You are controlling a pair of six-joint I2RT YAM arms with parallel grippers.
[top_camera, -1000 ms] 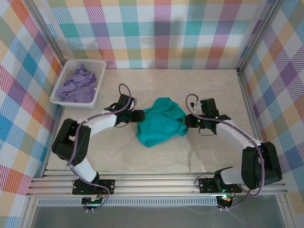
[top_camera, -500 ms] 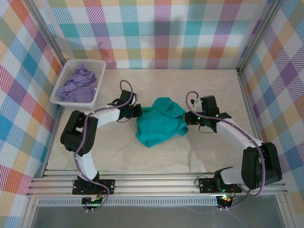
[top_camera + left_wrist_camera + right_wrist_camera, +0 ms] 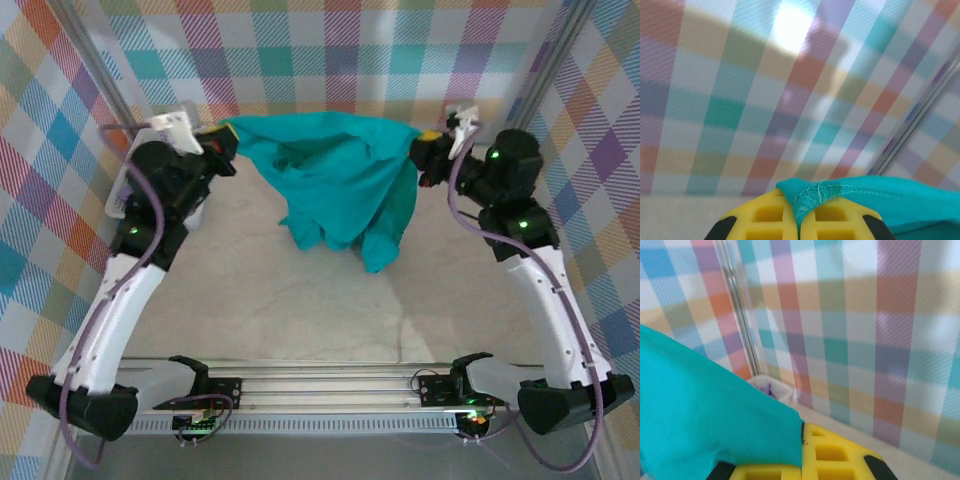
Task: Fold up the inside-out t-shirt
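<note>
Fabric hangs stretched above the far half of the counter point(image 3: 300, 320): the teal t-shirt point(image 3: 340, 175) is held up in the air, its long axis running left to right along a taut top edge. Below that edge the cloth droops toward the counter in loose, uneven folds, longest on the right. Whether the lowest fold touches the counter cannot be told.

The left claw point(image 3: 222, 145), above the counter's far-left corner, is clamped on the shirt's left end. Its wrist view shows the yellow fingers point(image 3: 765, 215) pressed together on a stitched hem corner, with the cloth trailing off to the right. The right claw point(image 3: 425, 150), above the counter's far-right side, is clamped on the other end, and in its wrist view the soft knit drapes away to the left in a smooth sheet.

The counter is pale and smooth, with a faint marbled pattern. Pastel plaid walls point(image 3: 330, 60) close it in on three sides, with metal posts point(image 3: 560, 60) at the far corners. Ribbed metal rails point(image 3: 330, 385) run along the near edge, where the arm bases are bolted. A white slotted basket point(image 3: 772, 385) stands at the counter's far-left corner — a scrap of purple cloth point(image 3: 769, 388) shows inside it.
</note>
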